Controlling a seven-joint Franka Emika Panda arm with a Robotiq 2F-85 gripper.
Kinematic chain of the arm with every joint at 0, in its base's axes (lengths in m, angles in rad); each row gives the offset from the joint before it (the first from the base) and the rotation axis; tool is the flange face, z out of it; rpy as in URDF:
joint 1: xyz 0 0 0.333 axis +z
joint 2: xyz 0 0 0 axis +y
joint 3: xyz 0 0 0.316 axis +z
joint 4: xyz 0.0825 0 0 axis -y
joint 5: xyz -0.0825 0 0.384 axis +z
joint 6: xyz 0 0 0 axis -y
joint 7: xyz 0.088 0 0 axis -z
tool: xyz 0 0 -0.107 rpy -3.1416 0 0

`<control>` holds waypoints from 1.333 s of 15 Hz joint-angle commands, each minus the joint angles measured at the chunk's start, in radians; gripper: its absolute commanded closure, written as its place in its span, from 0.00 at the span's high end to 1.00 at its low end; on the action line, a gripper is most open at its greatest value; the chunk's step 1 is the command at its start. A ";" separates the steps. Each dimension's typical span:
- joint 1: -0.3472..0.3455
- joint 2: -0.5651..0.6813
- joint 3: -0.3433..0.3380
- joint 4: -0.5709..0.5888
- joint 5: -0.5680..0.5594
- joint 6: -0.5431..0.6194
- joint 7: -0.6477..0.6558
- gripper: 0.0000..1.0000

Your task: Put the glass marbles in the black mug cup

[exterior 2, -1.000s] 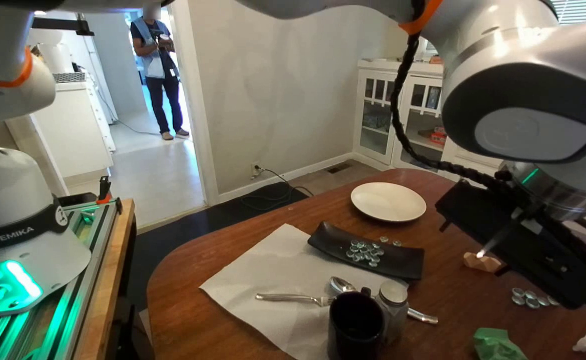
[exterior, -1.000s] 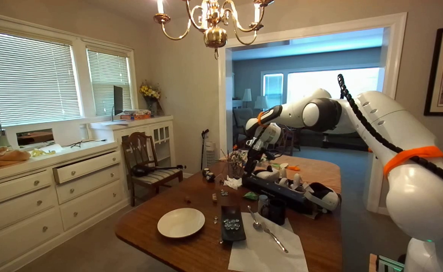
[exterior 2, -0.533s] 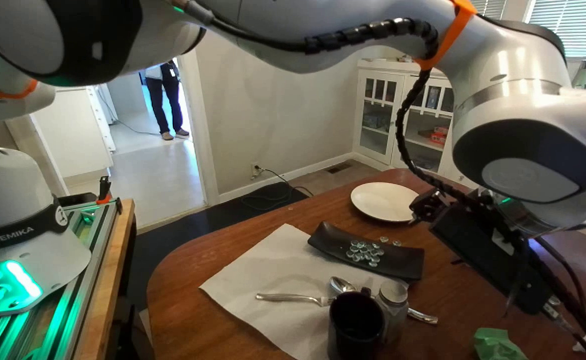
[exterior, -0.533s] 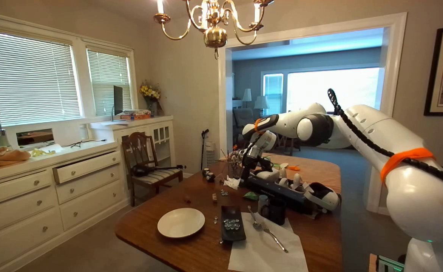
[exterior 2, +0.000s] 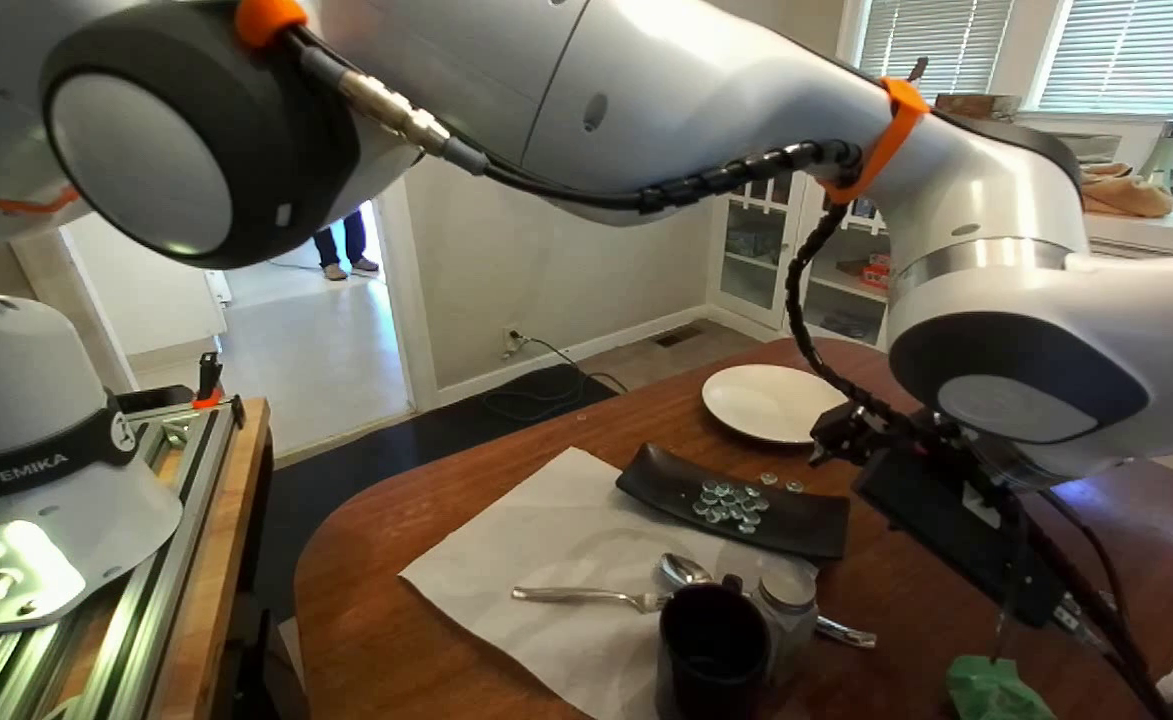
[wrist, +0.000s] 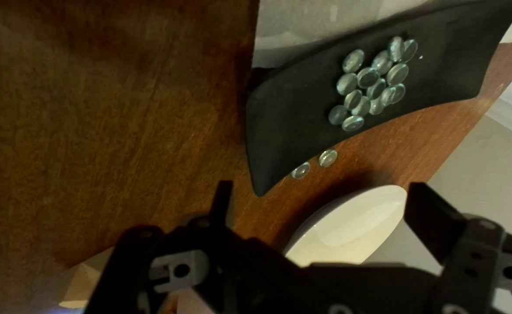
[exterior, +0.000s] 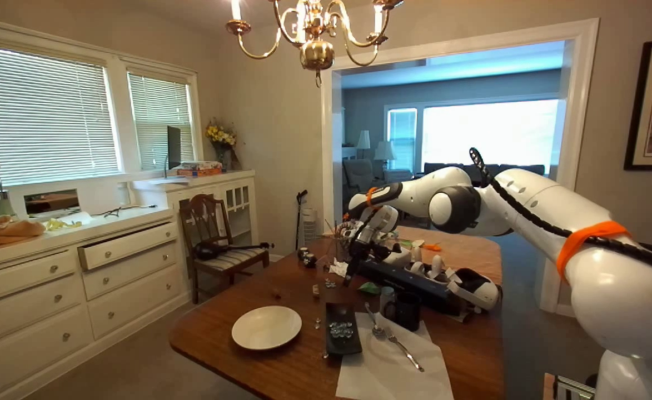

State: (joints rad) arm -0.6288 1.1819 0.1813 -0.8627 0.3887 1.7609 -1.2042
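Arm [exterior: 559,197] sinks lower, gripper [wrist: 321,189] gaping, nothing held! Marbles [wrist: 368,77] cluster on the tray [wrist: 299,109], upper right in the wrist view; that drop probably means a reach for them before the mug [exterior 2: 714,640].

The marbles [wrist: 368,77] are glossy glass, the tray [wrist: 297,115] matt, the table [wrist: 107,113] smooth wood, the fork [exterior 2: 566,595] shiny metal.

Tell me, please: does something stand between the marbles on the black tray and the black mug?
Yes, something low: a spoon lies between the marbles and the black mug, with a fork near it. A lidded jar stands close beside the mug. Nothing visible covers the mug, so approaching from above seems safest.
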 commanded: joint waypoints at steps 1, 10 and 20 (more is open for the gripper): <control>0.030 0.077 -0.010 0.092 -0.028 -0.007 -0.009 1.00; 0.059 0.120 -0.016 0.096 -0.029 0.135 -0.034 1.00; 0.080 0.130 -0.046 0.097 -0.046 0.075 0.007 1.00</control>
State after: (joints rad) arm -0.5571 1.2827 0.1498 -0.8094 0.3593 1.8785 -1.2295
